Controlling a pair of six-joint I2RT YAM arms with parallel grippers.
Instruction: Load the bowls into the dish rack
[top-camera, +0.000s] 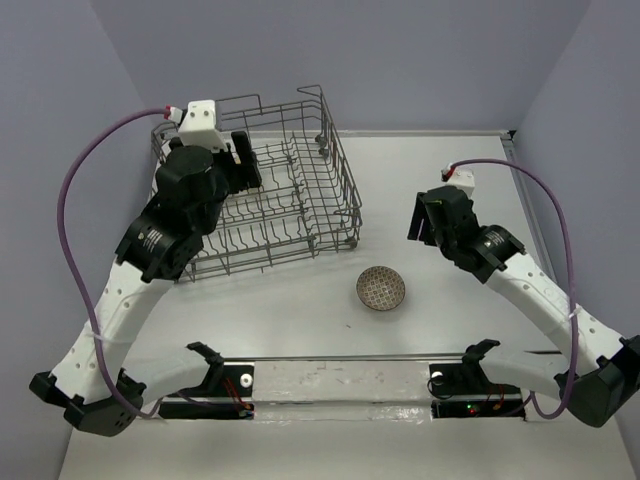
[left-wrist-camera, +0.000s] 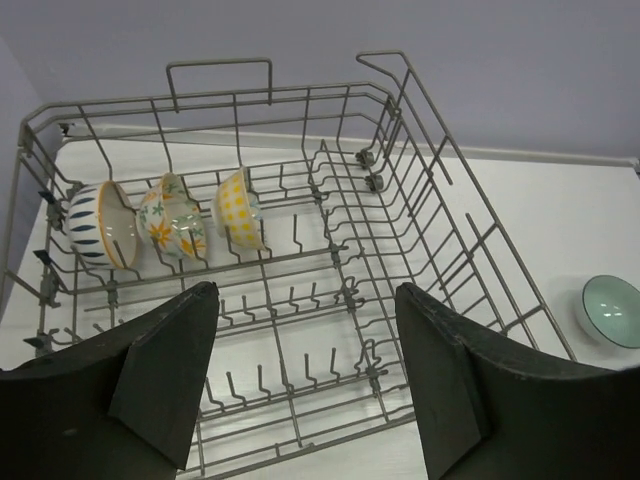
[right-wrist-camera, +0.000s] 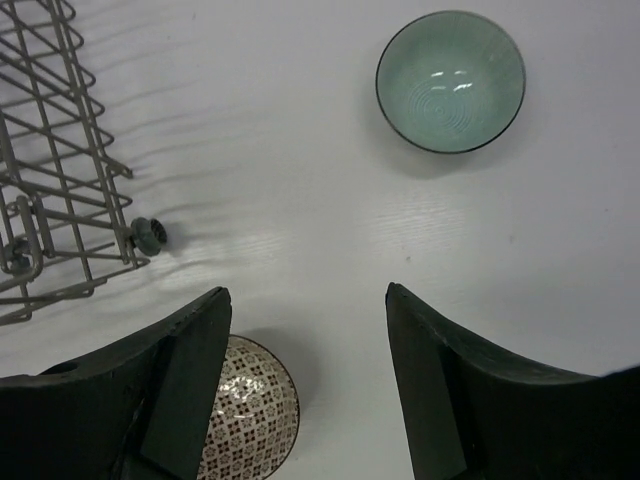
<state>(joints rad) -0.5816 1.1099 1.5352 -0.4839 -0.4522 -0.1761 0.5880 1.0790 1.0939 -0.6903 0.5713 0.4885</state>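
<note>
Top external view: the dish rack (top-camera: 270, 195) occupies the upper left of the counter (top-camera: 300, 325). A patterned bowl (top-camera: 381, 288) sits at frame centre, clear of the rack.

Left wrist view: the left gripper (left-wrist-camera: 300, 300) is wide open and empty. Three bowls (left-wrist-camera: 170, 222) stand on edge at the rack's left. A teal bowl (left-wrist-camera: 612, 310) lies at the right edge.

Right wrist view: the right gripper (right-wrist-camera: 308, 300) is open and empty. The teal bowl is upper right, the patterned bowl lower left.

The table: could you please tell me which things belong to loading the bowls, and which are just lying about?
Job: dish rack, striped bowl, flowered bowl, yellow bowl, teal bowl, patterned bowl.
Not the job: purple cables, mounting rail.
</note>
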